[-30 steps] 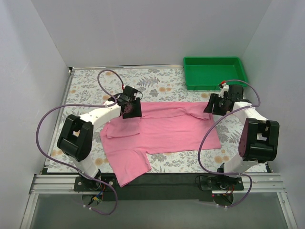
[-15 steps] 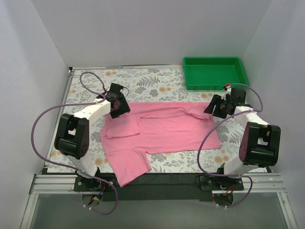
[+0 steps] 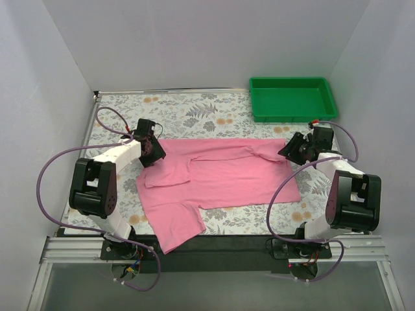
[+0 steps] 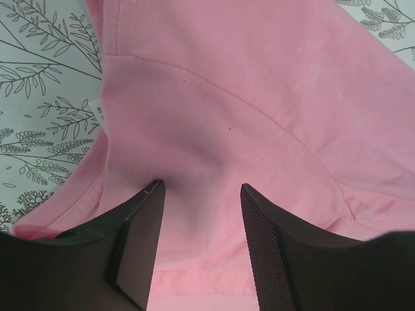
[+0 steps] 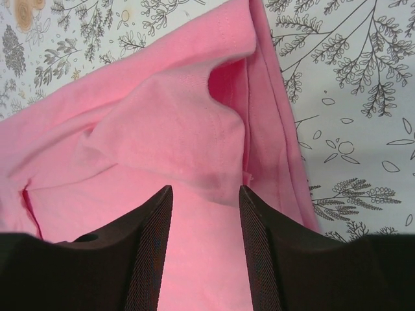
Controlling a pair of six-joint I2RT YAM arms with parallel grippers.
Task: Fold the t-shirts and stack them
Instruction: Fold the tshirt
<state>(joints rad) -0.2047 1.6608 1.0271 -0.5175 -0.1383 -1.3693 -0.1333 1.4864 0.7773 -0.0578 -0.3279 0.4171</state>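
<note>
Fabric looks soft, thin, limp: plain pink short-sleeved t-shirt (image 3: 220, 178) lies partly folded on floral counter (image 3: 194, 110). Left claw (image 4: 202, 188) and right claw (image 5: 205, 189) hover, jaws apart, at far corners; pinch edges there. Green plastic tray (image 3: 290, 118) beyond.

Lab test cell: white enclosure walls (image 3: 194, 45), aluminium frame rail (image 3: 76, 250).

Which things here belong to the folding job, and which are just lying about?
In the job: plain pink short-sleeved fabric t-shirt; left gripper and right gripper, both open above it.
Lying about: green rectangular plastic tray at the far right; floral-patterned table cover.
</note>
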